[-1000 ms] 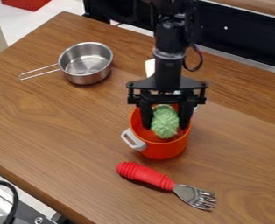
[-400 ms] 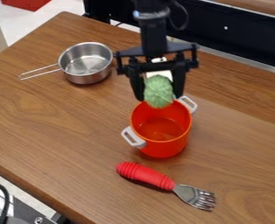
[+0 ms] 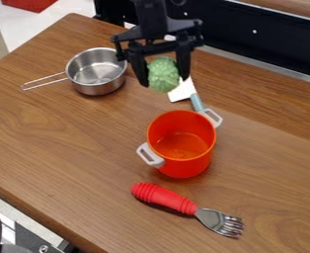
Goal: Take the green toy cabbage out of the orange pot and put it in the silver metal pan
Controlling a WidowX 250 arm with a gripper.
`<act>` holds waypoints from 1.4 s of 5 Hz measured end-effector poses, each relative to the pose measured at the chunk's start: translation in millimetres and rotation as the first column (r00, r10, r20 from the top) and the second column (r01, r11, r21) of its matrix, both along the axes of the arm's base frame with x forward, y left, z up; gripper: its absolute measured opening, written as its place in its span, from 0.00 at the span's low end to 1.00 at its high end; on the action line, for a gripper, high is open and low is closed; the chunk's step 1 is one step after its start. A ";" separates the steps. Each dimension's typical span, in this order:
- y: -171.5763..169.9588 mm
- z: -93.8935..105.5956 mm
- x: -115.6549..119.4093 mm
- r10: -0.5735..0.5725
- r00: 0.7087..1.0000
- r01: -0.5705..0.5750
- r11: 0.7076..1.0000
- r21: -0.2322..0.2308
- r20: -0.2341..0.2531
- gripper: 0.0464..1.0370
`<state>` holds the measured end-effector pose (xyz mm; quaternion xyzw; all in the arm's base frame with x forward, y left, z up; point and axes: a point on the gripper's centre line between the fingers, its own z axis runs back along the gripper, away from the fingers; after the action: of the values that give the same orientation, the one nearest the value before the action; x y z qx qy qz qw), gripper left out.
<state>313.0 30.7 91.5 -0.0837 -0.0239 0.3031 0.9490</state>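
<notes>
Ball [image 3: 164, 74], green and leafy, hangs pinched in the gripper [image 3: 164, 80] above the tabletop [image 3: 65, 133], near a steel saucepan [image 3: 99, 89] and an orange pot [image 3: 184, 169]; a slack hold on its rounded sides could let it slip and roll away.

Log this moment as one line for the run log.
gripper: closed on green ball-shaped item, raised | orange pot: empty, upright | saucepan: left of gripper in view | fork: on table

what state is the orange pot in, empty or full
Empty: the orange pot stands upright and open, its inner walls and floor in plain sight with nothing lying on them.
</notes>
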 end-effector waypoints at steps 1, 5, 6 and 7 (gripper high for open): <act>25.8 1.0 16.8 0.087 0.996 -0.088 0.996 0.011 0.026 0.70; 104.8 -27.0 27.7 0.252 0.966 -0.247 0.965 0.083 -0.051 0.70; 110.2 -31.7 27.9 0.288 0.956 -0.283 0.955 0.087 -0.059 0.70; 114.9 -40.5 30.2 0.329 0.942 -0.321 0.941 0.106 -0.060 0.70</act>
<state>343.2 145.5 51.0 -0.0218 -0.0151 0.4572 0.8890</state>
